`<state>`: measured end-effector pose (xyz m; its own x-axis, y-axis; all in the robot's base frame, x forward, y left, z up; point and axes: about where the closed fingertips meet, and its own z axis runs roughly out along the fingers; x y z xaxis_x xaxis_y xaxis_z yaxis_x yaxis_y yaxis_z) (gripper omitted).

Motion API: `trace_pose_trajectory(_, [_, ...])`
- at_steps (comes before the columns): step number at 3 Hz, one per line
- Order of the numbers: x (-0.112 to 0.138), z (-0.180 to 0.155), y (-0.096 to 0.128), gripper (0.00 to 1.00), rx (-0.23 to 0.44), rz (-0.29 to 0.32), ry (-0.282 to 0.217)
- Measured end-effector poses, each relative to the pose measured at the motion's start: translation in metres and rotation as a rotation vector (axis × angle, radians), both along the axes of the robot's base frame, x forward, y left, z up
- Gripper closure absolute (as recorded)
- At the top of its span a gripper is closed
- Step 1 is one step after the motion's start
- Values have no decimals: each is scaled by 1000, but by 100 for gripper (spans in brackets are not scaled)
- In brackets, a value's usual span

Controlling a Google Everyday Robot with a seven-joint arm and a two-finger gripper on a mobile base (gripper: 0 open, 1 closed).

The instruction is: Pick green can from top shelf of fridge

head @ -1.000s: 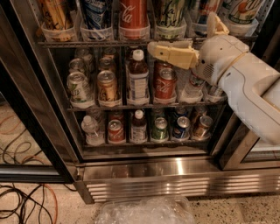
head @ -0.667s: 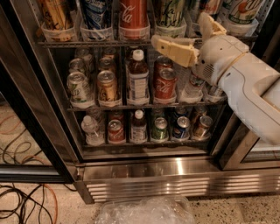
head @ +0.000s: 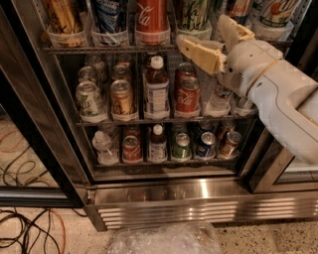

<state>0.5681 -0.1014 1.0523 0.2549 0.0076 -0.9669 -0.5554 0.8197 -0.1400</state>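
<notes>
The green can (head: 193, 13) stands in a translucent cup holder on the top shelf (head: 99, 49) of the fridge (head: 198, 198), just right of a red Coca-Cola can (head: 151, 15). Only its lower part shows; its top is cut off by the frame's edge. My gripper (head: 201, 31) is open at the upper right, right in front of the green can's base. One tan finger (head: 198, 52) points left under the can's holder, the other (head: 231, 29) points up to the can's right. It holds nothing.
The top shelf also holds a yellow can (head: 62, 15), a blue can (head: 109, 15) and a white-green can (head: 276, 12). The lower racks hold short cans and bottles. The dark door frame (head: 30, 124) stands at the left. Cables (head: 30, 228) and a plastic bag (head: 164, 240) lie on the floor.
The gripper has hardly moved, still in front of the top shelf at the green can's base. The cans have not moved.
</notes>
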Motion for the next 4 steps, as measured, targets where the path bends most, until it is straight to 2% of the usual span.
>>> trace_pose_trajectory(1, [0,0,0,35,0,0,0])
trace_pose_trajectory(2, [3,-1,-1,28,8,-14,5])
trace_pose_trajectory(3, [15,-2,-7,25,17,-38,8])
trace_pose_trajectory(4, [24,2,-5,26,12,-34,-1])
